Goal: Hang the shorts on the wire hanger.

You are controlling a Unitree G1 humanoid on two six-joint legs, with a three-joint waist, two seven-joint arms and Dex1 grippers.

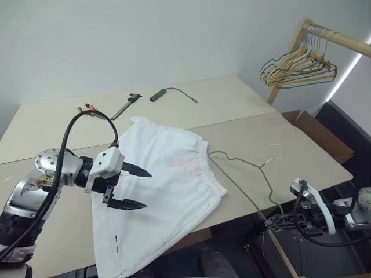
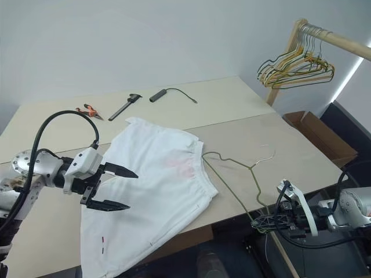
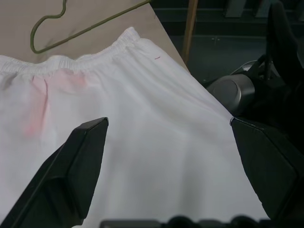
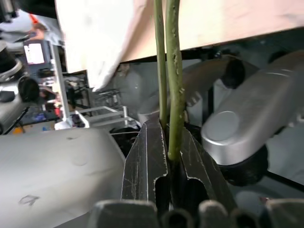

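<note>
My right tool [image 2: 268,220] is clamped on one end of the wire hanger [image 2: 231,161] just off the surface's [image 2: 243,104] near edge, so its far end can reach the waistband. The shorts [image 2: 153,185] lie flat there, one leg overhanging, and my left tool [image 2: 119,189] hovers above them, fingers wide, ready to lift cloth.

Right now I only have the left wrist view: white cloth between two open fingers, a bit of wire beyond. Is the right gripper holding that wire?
Observer: Yes. The right gripper is shut on the wire hanger, off the table's near edge.
Operator: Is the hanger in the shorts yet?
Observer: No. It lies beside the shorts' waistband, hook on the tabletop.
Operator: Is my left gripper touching the cloth?
Observer: The left gripper hangs open over the shorts; contact is unclear.
</note>
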